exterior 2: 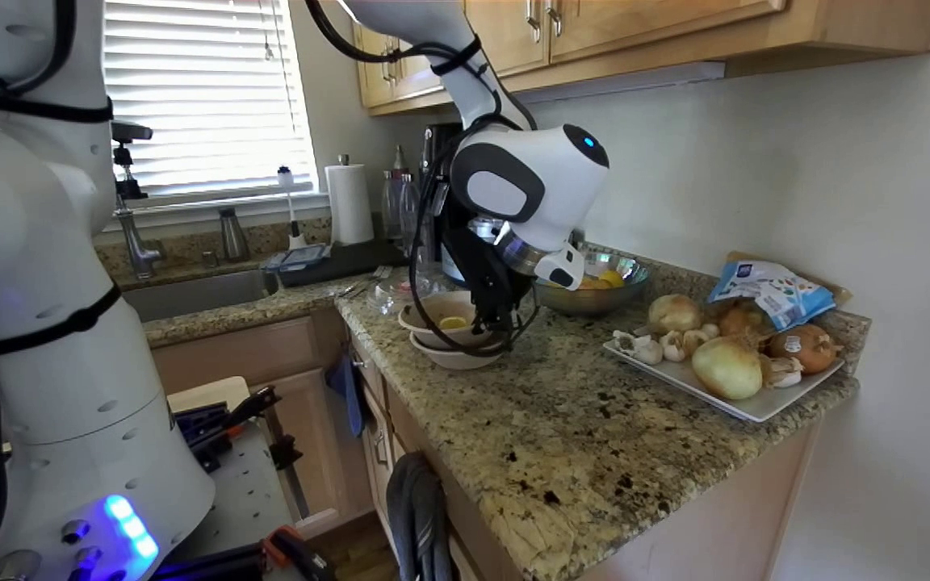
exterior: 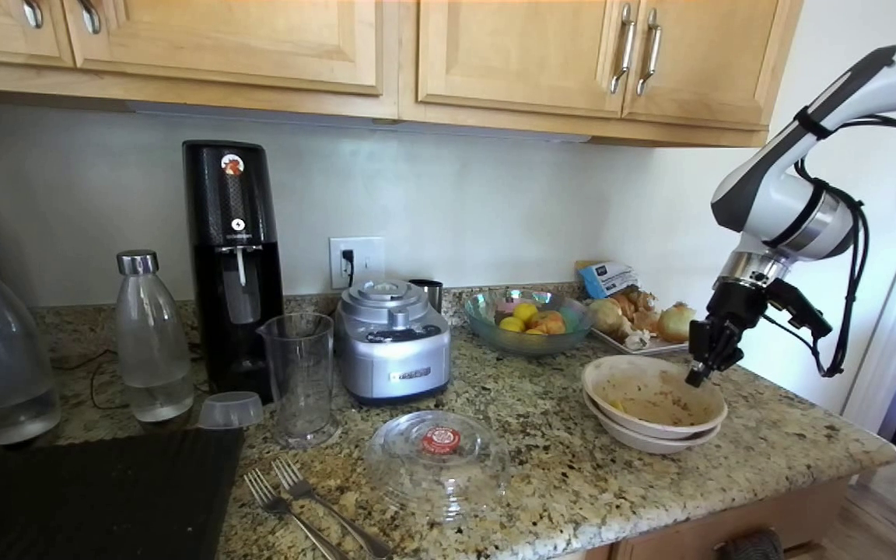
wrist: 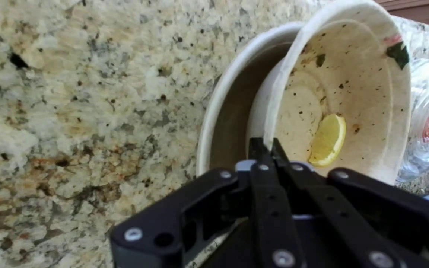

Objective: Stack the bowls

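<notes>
Both my fingers (wrist: pixel 268 190) are clamping the rim of the upper bowl (wrist: pixel 367 96), one inside it, one outside. That bowl is nesting partly within the lower bowl (wrist: pixel 233 111), and I cannot tell whether their bases are touching. It is leaning off centre, leaving a crescent of the lower bowl showing on the side away from the plastic lid (exterior: pixel 436 463). I am judging this to be the final settling of the stack. For doing it well, I should be drawing the upper bowl over the lower bowl's middle and easing my side down until it is sitting level, before letting go. A lemon wedge (wrist: pixel 327 141) is lying inside, so I should be moving smoothly.

The front edge of the counter (exterior 2: pixel 578 436) is running near the lower bowl, so pushing that way would be risking a drop. A glass fruit bowl (exterior: pixel 522 344) is standing across the lower bowl from that edge. In an exterior view a tray of onions (exterior 2: pixel 679 375) is sitting apart from the lower bowl; I am judging the best way out to be up, then toward that side.
</notes>
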`<state>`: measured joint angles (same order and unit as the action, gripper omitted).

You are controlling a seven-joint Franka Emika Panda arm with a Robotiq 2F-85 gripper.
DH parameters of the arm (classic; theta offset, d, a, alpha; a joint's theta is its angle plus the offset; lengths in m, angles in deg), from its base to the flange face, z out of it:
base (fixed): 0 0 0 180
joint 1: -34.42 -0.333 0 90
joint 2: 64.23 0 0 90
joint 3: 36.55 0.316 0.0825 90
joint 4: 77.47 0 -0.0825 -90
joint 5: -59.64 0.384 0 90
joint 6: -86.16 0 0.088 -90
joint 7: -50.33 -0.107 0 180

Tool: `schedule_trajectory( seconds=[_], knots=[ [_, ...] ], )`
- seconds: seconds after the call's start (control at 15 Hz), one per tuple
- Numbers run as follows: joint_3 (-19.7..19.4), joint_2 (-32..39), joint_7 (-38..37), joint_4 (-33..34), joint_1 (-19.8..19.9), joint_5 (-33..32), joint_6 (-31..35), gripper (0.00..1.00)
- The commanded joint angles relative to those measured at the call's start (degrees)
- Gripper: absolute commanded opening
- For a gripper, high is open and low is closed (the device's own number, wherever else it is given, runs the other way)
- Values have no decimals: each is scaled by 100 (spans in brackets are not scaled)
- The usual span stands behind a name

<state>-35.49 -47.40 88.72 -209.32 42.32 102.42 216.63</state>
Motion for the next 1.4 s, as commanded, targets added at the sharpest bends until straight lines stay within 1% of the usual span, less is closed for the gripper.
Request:
schedule_trajectory(
  seconds=[0.0,0.2,0.27,0.33,0.4,0.47,0.53,0.73,1.07,1.2,1.33],
  knots=[
    [8,8,-151,-7,-55,17,166,2],
    [13,57,-102,54,-43,53,274,1],
    [14,76,-117,91,-41,50,317,28],
    [19,87,-104,112,-40,61,394,29],
    [17,109,-110,142,-41,43,459,27],
    [11,141,-141,182,-40,12,494,38],
    [4,175,-169,224,-35,-22,509,46],
    [8,237,-167,315,-1,-51,490,66],
    [1,-51,-45,242,56,-83,413,98],
    [-21,-210,-16,162,56,-127,420,100],
    [-101,-324,-131,105,10,-393,451,100]
  ],
)
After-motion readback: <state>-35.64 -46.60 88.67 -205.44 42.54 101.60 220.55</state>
